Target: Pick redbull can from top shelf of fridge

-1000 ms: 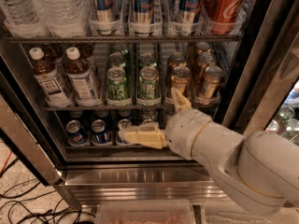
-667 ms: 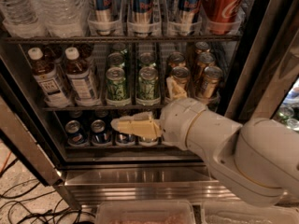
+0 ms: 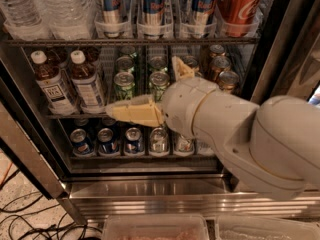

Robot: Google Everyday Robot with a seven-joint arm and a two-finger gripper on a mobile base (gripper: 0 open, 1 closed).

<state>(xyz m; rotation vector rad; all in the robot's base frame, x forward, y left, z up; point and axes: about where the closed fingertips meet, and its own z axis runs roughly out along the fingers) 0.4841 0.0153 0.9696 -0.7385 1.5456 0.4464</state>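
Observation:
Three redbull cans stand in clear lane trays on the top shelf (image 3: pixel 75 42) of the fridge (image 3: pixel 150 196): left (image 3: pixel 113 4), middle (image 3: pixel 152 1) and right (image 3: pixel 201 3). Their tops are cut off by the upper edge of the view. My gripper (image 3: pixel 141 85) is in front of the middle shelf, below the redbull cans. It is open and empty. One cream finger (image 3: pixel 132 112) points left and the other (image 3: pixel 181 69) points up. The white arm comes in from the lower right.
A red cola can (image 3: pixel 241 1) stands right of the redbull cans, and water bottles (image 3: pixel 62 9) stand to their left. The middle rack holds tea bottles (image 3: pixel 86 81), green cans (image 3: pixel 124 84) and brown cans (image 3: pixel 220 66). The bottom rack holds blue cans (image 3: pixel 107 140). Bins (image 3: pixel 155 228) and cables (image 3: pixel 30 224) lie on the floor.
The arm and gripper have risen from the bottom rack's level to in front of the middle rack and moved closer to the camera. The cans have not moved.

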